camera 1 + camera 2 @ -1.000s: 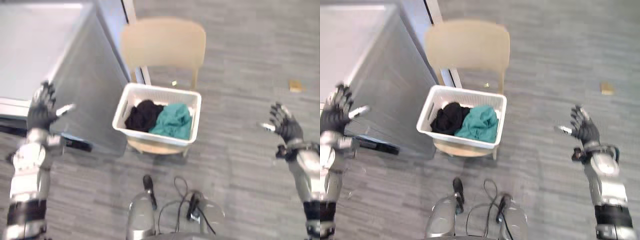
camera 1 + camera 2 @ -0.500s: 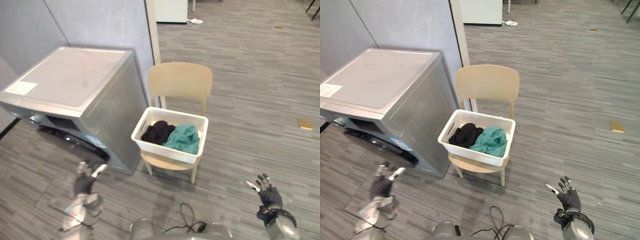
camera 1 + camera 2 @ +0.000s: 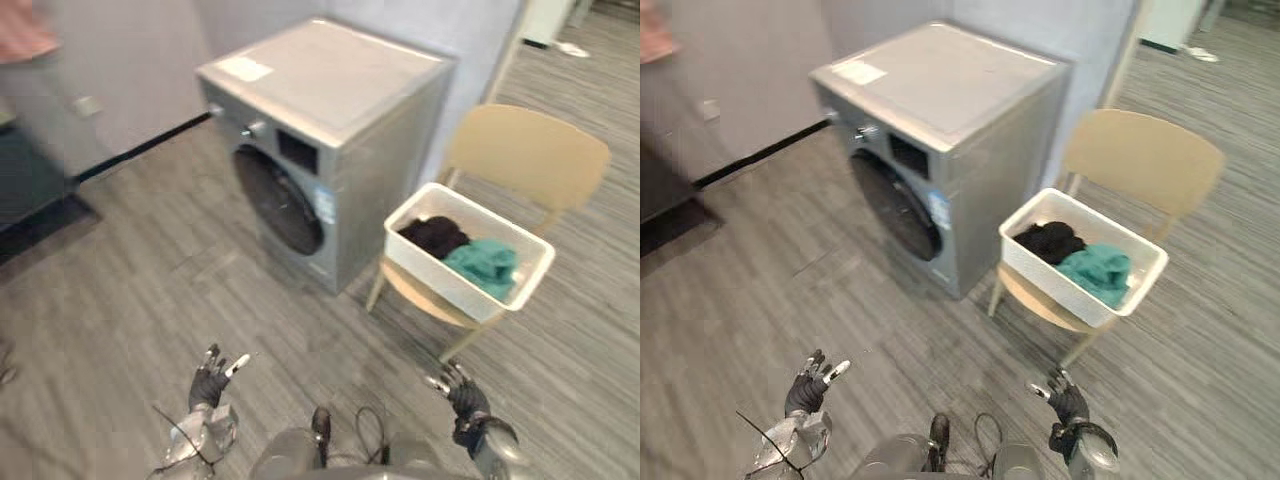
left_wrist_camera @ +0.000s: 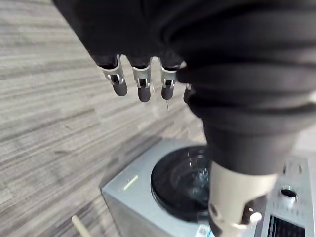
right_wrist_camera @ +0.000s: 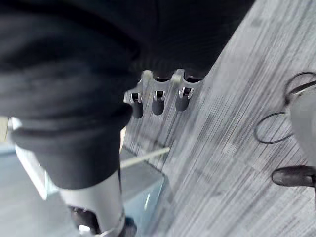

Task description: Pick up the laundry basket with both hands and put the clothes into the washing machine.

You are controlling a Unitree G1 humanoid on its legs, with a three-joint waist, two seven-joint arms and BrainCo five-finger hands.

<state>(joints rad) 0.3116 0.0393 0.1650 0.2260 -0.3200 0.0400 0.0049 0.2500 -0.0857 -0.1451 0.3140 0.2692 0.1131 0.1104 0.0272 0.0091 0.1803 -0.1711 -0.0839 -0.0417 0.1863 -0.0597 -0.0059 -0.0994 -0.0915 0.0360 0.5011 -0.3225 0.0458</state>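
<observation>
A white laundry basket (image 3: 470, 262) sits on the seat of a beige chair (image 3: 527, 158), holding a black garment (image 3: 432, 236) and a teal garment (image 3: 483, 266). To its left stands a grey washing machine (image 3: 945, 120) with a round dark door (image 3: 896, 207) on the front, which looks shut. My left hand (image 3: 210, 379) is low over the floor, well in front of the machine, fingers straight and empty. My right hand (image 3: 462, 396) is low in front of the chair, also open and empty. The left wrist view shows the fingers (image 4: 142, 85) spread, with the machine's door (image 4: 190, 183) beyond.
Grey plank floor (image 3: 130, 290) spreads between me and the machine. A dark low object (image 3: 30, 190) lies by the wall at the left, with a wall socket (image 3: 86, 105) above it. Something pink (image 3: 22, 30) shows at the top left corner.
The camera has swung, so the machine's front and door now show and the chair sits at the right. Both hands stay open and empty, low in the picture.
</observation>
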